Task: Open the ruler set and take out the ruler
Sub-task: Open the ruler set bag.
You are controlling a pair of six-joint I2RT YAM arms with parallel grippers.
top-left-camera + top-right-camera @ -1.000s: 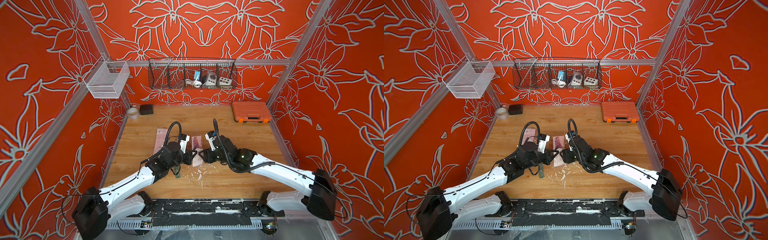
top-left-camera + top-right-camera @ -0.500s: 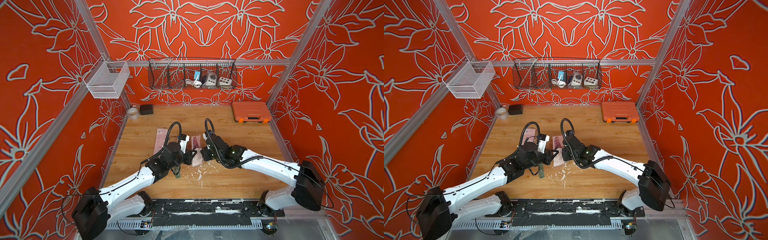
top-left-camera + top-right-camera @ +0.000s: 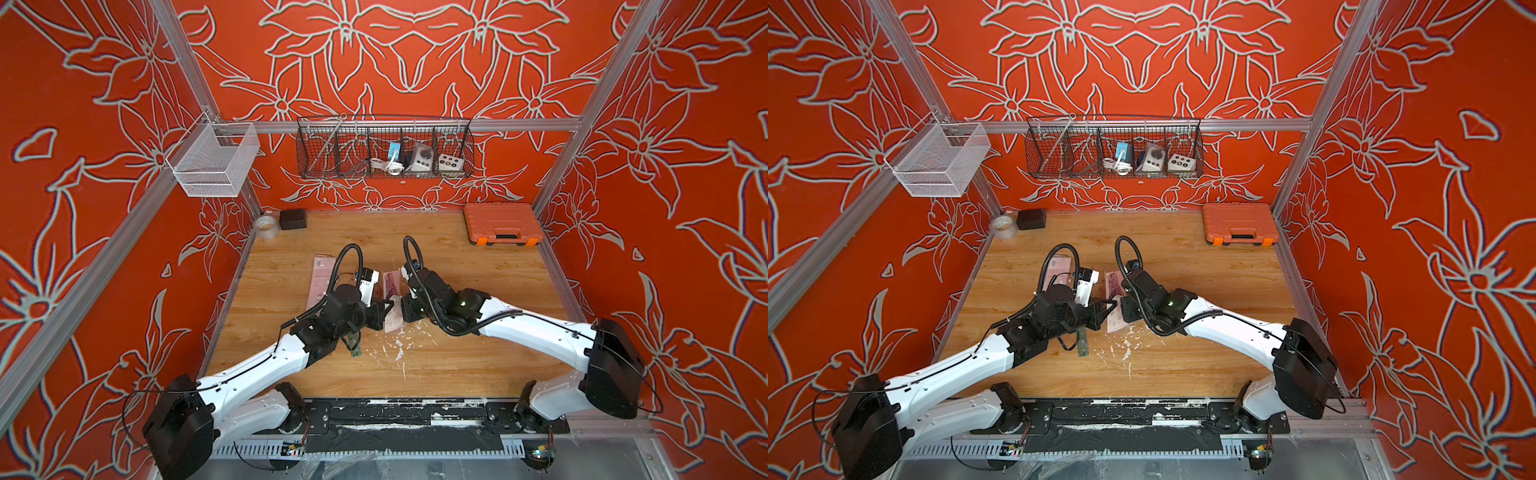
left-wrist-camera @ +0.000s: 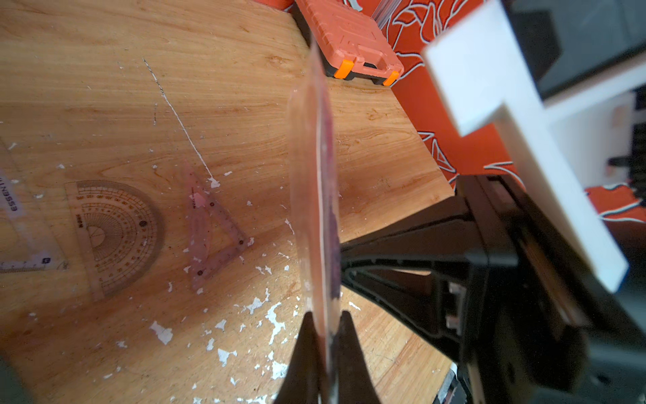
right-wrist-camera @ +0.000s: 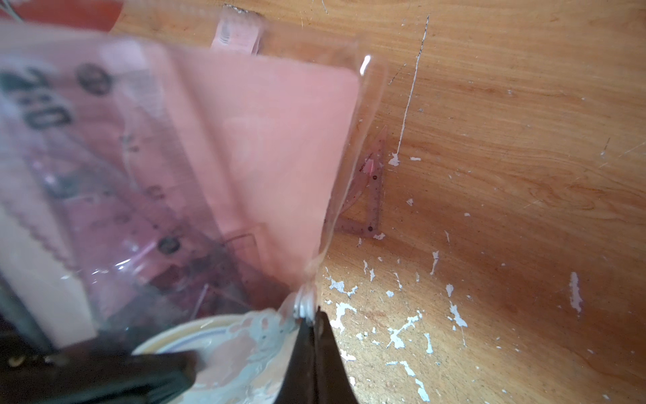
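The left gripper point(image 4: 323, 335) and right gripper point(image 5: 313, 325) were both clamped on the clear ruler-set pouch point(image 5: 265, 140) above the table's point(image 3: 457, 365) middle, ruler point(image 5: 115, 210) inside; an uneven pull could slip the thin plastic free.

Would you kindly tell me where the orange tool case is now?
In both top views the orange tool case sits in the far right corner of the table, against the back wall.

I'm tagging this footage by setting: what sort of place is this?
Probably a robot test cell: two white robot arms mounted at a wooden tabletop, enclosed by aluminium-framed red floral walls, with a black wire basket of gadgets hanging behind.
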